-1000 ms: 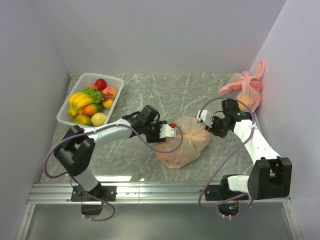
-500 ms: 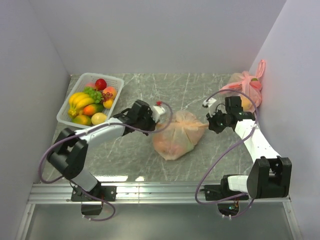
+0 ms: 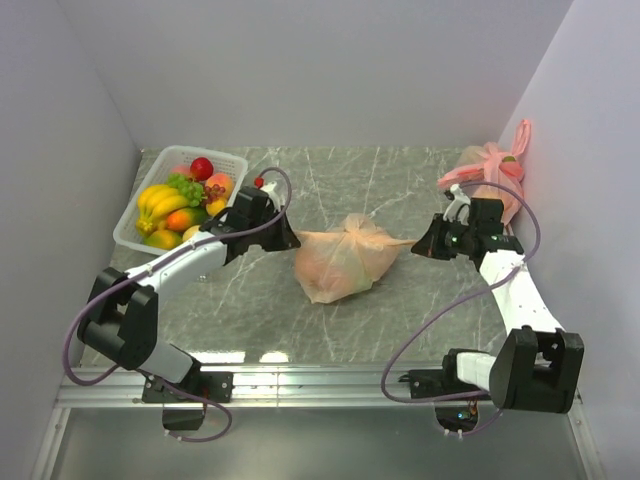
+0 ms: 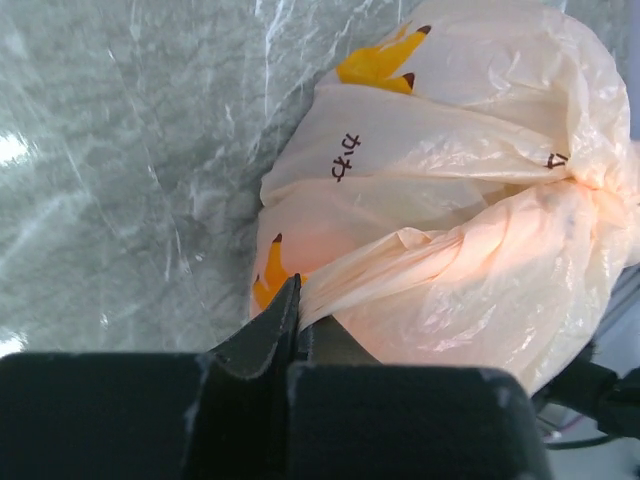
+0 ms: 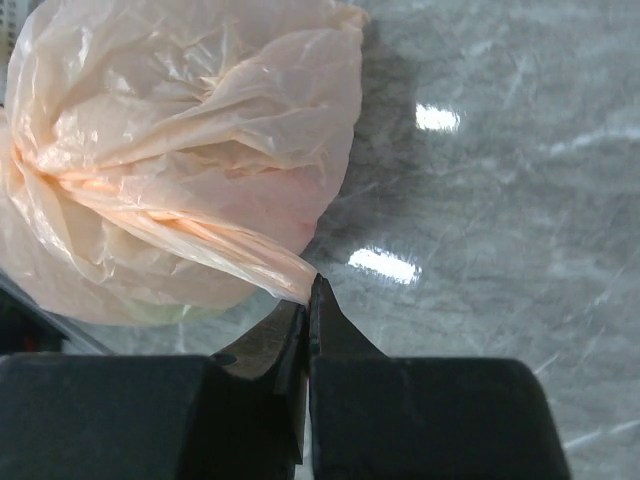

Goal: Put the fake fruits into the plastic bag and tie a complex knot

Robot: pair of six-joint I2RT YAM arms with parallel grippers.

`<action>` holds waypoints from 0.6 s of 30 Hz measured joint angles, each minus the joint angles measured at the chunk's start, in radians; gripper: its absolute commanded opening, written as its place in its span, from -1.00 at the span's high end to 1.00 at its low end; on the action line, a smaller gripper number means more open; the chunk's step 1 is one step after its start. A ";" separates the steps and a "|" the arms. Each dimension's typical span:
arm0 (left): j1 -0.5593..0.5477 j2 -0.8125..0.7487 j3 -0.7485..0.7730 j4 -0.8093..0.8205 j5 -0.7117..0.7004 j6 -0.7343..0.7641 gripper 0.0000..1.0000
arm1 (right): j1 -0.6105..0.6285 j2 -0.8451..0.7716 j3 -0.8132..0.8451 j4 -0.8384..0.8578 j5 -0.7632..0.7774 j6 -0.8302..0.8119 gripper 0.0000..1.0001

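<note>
The peach-orange plastic bag [image 3: 335, 265] lies mid-table, bulging with faint fruit shapes inside. Its handles meet in a twisted knot [image 3: 352, 228] on top, also seen in the left wrist view as the knot [image 4: 592, 185]. My left gripper [image 3: 287, 238] is shut on the handle end stretched out to the left; in its own view the left gripper [image 4: 297, 292] pinches that strip of the bag [image 4: 450, 130]. My right gripper [image 3: 420, 245] is shut on the other end, and in the right wrist view the right gripper [image 5: 311, 292] clamps a taut strip of the bag [image 5: 200, 110]. More fake fruits [image 3: 185, 200] lie at the back left.
A white basket [image 3: 128, 232] at the back left holds bananas, grapes, an apple and other fruit. A pink tied bag [image 3: 490, 180] with a yellow fruit inside sits against the right wall. Walls close in on both sides and behind.
Both grippers shut on the handle ends and pulled apart, left going left and back, right going up and slightly back. The handles drew taut and the bag slid slightly left and back.
</note>
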 measured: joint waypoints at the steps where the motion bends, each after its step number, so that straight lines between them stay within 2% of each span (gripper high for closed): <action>1: 0.004 0.000 -0.007 0.003 0.011 -0.010 0.99 | -0.018 0.001 -0.004 -0.004 -0.013 0.012 1.00; 5: 0.008 0.000 -0.037 0.017 0.065 -0.015 1.00 | -0.072 0.014 -0.004 -0.024 -0.051 0.024 1.00; 10: 0.008 0.020 -0.016 0.021 0.075 0.034 0.99 | -0.077 0.042 0.002 -0.043 -0.067 0.021 1.00; 13: 0.008 0.081 0.068 0.011 0.063 0.083 0.99 | -0.077 0.066 0.031 -0.034 -0.049 0.020 1.00; 18: 0.009 0.234 0.316 0.019 0.009 0.173 0.99 | -0.078 0.146 0.196 0.036 0.004 0.004 1.00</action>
